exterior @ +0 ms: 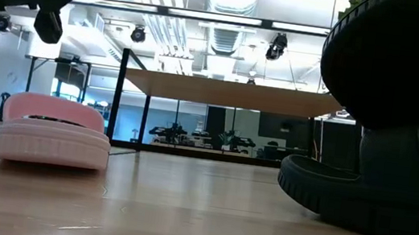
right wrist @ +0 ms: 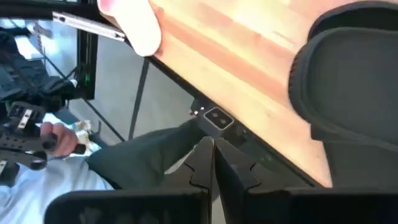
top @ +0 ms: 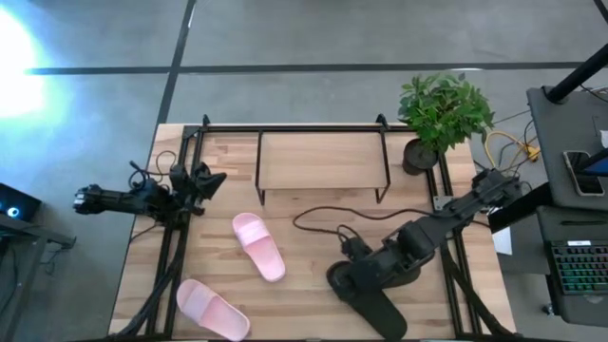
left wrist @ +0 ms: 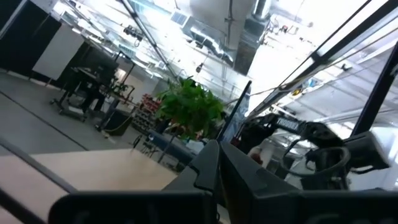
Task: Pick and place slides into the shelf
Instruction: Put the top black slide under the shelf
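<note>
A pale wooden worktop point(top: 313, 285) with visible plank grain carries a low shelf point(top: 323, 161) at its back edge, a thin black metal frame under a light wooden board. Two light pink slides lie on the left half: one pink slide point(top: 258, 245) near the middle, angled, and a second pink slide point(top: 212, 309) at the front edge, both soft-looking rubber with one broad rounded strap. From table height, the nearer pink one point(exterior: 52, 141) shows a ribbed sole edge. On the right, a black slide point(top: 380, 304) of matte rubber lies near the front, and the right gripper point(top: 356, 271) hovers high near it (a second black slide seems to lie under the arm, though the outlines merge). In its wrist view the right fingers point(right wrist: 208, 165) are pressed together. The left gripper point(top: 211, 180) hovers off the worktop's left back corner, well apart from the slides, its fingers point(left wrist: 214, 171) also pressed together. A leafy green potted plant point(top: 442, 114) stands beside the shelf's right end.
</note>
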{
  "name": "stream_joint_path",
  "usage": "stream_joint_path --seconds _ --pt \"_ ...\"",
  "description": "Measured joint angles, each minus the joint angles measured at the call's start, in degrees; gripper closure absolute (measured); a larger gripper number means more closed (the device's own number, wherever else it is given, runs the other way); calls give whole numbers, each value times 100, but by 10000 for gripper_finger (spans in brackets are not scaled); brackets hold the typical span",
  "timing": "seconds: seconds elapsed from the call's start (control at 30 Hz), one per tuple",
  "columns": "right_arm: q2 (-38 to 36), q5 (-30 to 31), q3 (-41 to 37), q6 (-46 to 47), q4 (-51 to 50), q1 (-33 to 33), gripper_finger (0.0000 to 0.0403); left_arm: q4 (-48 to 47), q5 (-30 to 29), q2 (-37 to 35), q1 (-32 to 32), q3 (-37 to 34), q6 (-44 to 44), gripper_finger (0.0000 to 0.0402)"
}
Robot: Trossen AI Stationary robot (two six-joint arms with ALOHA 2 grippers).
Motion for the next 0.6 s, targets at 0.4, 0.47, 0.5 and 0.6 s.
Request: stream_joint_path --seconds 0.4,0.47,0.5,0.6 --pt "299 -2356 40 892 -1299 -93 314 -373 63 372 -1 0 69 402" --pt "312 -2585 40 1025 -1751 -76 279 -393 63 454 -1 0 262 402" --pt "313 -2603 40 1096 -2000 -73 262 -394 63 506 0 0 336 402" --pt "311 -2305 42 1134 -2712 -79 219 -399 65 606 0 0 476 402"
